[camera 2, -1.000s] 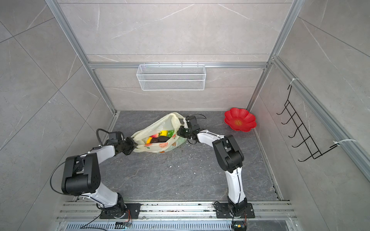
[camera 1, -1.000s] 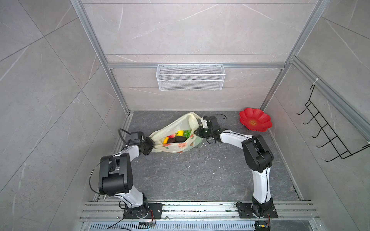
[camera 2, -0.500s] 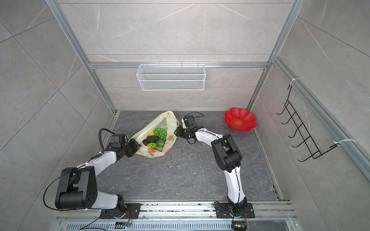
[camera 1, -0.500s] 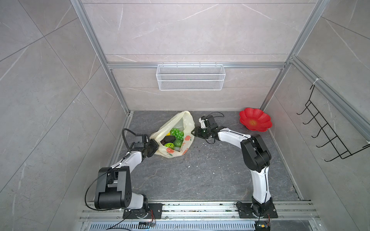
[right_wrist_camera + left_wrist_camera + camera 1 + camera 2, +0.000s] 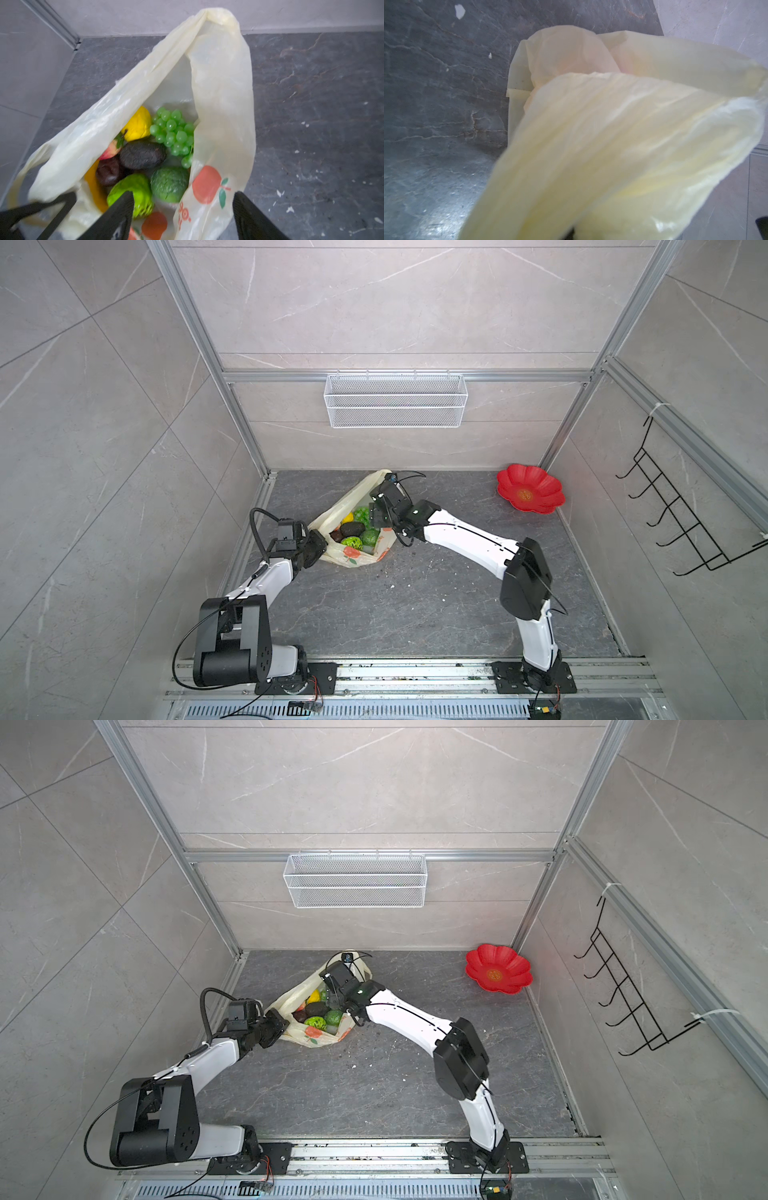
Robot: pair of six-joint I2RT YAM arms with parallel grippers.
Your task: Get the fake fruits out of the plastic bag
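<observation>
1. The right pincer (image 5: 182,194) stands spread wide at the mouth of the thin, translucent pale-yellow plastic bag (image 5: 220,104) printed with orange fruit pictures. It pinches nothing.
2. The bag's printed wall rises between its black fingers (image 5: 118,214), one inside the opening and one outside over the grey stone floor (image 5: 311,104).
3. The fake fruits (image 5: 352,529) lie inside the bag, just ahead of that pincer: green grape bunch (image 5: 174,133), yellow knobbly fruit (image 5: 139,124), dark brown fruit (image 5: 142,154) and green bumpy ball (image 5: 169,185).
4. A bright green fruit (image 5: 143,197) sits beneath the inner finger.
5. The left pincer (image 5: 321,546) is pressed together on the bag's opposite edge.
</observation>
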